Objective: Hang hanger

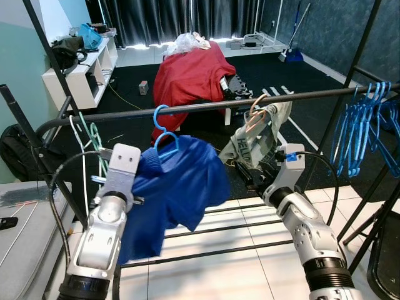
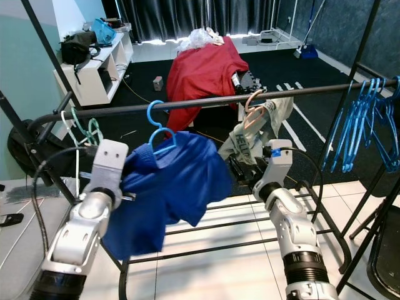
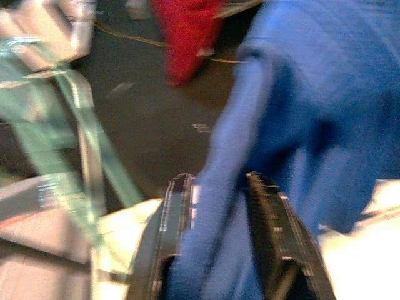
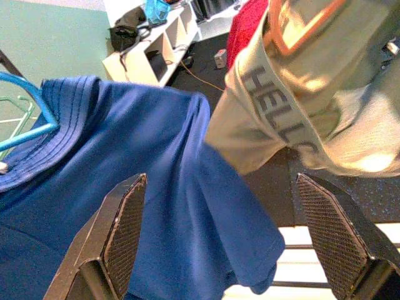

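Hanger (image 1: 164, 134): blue, hooked on rail (image 1: 206, 106), carrying blue shirt (image 1: 181, 187).
Handling: light, rigid hook; shirt soft, swings.
Left gripper (image 3: 219, 244): pinching shirt fabric.
Right gripper (image 4: 231, 237): fingers apart, empty.
Hold: shirt fabric.

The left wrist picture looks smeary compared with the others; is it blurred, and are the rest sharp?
Yes: the left wrist view is smeared, though the left gripper shut on the blue shirt can be made out. The right wrist view is crisp, the grey shirt lit warm. Both eye views are sharp, with glare under the curtains.
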Motion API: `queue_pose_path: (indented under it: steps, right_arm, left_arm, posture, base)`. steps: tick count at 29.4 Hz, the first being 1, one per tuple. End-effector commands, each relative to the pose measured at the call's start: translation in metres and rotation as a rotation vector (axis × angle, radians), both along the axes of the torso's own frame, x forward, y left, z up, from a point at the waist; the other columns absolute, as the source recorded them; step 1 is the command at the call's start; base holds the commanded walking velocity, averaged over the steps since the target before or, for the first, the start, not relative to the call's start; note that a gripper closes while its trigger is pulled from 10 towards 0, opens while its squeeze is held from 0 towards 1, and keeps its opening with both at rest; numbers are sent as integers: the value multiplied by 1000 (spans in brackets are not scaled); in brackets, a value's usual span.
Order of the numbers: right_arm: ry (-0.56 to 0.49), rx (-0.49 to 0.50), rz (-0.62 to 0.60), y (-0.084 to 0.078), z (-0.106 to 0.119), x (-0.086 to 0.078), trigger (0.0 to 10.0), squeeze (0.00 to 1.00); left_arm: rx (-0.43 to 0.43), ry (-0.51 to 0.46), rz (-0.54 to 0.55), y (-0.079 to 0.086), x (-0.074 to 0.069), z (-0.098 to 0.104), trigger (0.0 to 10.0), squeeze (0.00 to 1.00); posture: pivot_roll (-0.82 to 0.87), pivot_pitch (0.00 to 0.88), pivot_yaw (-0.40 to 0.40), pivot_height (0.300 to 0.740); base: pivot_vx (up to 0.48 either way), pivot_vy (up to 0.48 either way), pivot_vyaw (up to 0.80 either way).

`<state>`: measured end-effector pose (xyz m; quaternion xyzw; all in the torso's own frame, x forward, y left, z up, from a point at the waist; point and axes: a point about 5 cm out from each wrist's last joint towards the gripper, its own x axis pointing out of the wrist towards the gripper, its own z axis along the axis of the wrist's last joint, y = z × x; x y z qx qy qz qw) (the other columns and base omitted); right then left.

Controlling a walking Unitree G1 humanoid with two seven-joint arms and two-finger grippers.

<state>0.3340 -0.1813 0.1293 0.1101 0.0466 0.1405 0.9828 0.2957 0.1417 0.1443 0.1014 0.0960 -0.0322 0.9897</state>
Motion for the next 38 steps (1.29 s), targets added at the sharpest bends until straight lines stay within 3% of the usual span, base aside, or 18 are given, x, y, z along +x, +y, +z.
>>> queue_pose_path:
  steps: [1,6,9,12,14,15,16,17,18,19,21,26,27,28,29,30,32,38]
  right_arm:
    - [8,19,3,2,-1,-1,10000,0]
    - [15,18,9,2,-3,-1,10000,0]
    - [19,17,12,2,-4,-1,10000,0]
    - [20,17,12,2,-4,-1,10000,0]
    - [21,19,12,2,-4,-1,10000,0]
    - [21,19,12,2,-4,-1,10000,0]
    - [21,20,12,2,-3,-1,10000,0]
    - [21,20,12,2,-3,-1,10000,0]
    - [22,19,12,2,-3,-1,10000,0]
    - [22,19,12,2,-3,-1,10000,0]
    - [25,18,12,0,-3,0,10000,0]
    - [26,17,12,0,-3,0,10000,0]
    - [27,17,13,0,-3,1,10000,0]
    - [27,17,13,0,-3,1,10000,0]
    - [27,16,13,0,-3,1,10000,0]
    - [27,16,13,0,-3,1,10000,0]
    - [26,16,13,0,-3,1,10000,0]
    - [25,19,8,-1,-3,0,10000,0]
  left_arm:
    - [-31,26,-72,-8,-5,-2,10000,1000]
    - [104,66,-191,3,-11,1,10000,1000]
    - [327,80,-110,45,-10,11,10000,1000]
    - [397,81,-71,60,-10,16,10000,1000]
    - [553,89,73,102,-14,28,10000,1000]
    - [553,89,73,102,-14,28,10000,1000]
    - [583,86,140,118,-17,34,10000,376]
    - [583,86,140,118,-17,34,10000,376]
    - [574,62,206,130,-20,42,10000,0]
    - [574,62,206,130,-20,42,10000,0]
    - [282,-81,226,133,-21,67,10000,0]
    - [221,-119,200,129,-20,72,10000,0]
    - [71,-153,42,104,-21,72,10000,0]
    - [71,-153,42,104,-21,72,10000,0]
    - [-52,-167,-145,75,-26,69,10000,0]
    - [-52,-167,-145,75,-26,69,10000,0]
    - [-209,-168,-396,39,-38,65,10000,0]
    - [-296,-176,-503,33,-44,64,10000,0]
  posture:
    - [-77,30,57,731]
    - [-77,20,52,731]
    - [-76,10,53,731]
    - [-76,10,53,731]
    - [-75,9,53,731]
    - [-75,9,53,731]
    - [-74,11,52,731]
    - [-74,11,52,731]
    - [-74,13,51,731]
    - [-74,13,51,731]
    - [-67,11,39,731]
    - [-67,11,39,731]
    - [-59,11,37,731]
    - [-59,11,37,731]
    - [-59,11,37,731]
    - [-59,11,37,731]
    - [-74,13,42,731]
    - [-73,10,45,731]
  base:
    - [0,0,0]
    - [0,0,0]
    - [0,0,0]
    - [0,0,0]
    - [0,0,0]
    - [0,0,0]
    - [0,0,0]
    - [0,0,0]
    - [0,0,0]
    - [0,0,0]
    - [0,0,0]
    - [0,0,0]
    - [0,0,0]
    - [0,0,0]
    - [0,0,0]
    - [0,0,0]
    - [0,0,0]
    - [0,0,0]
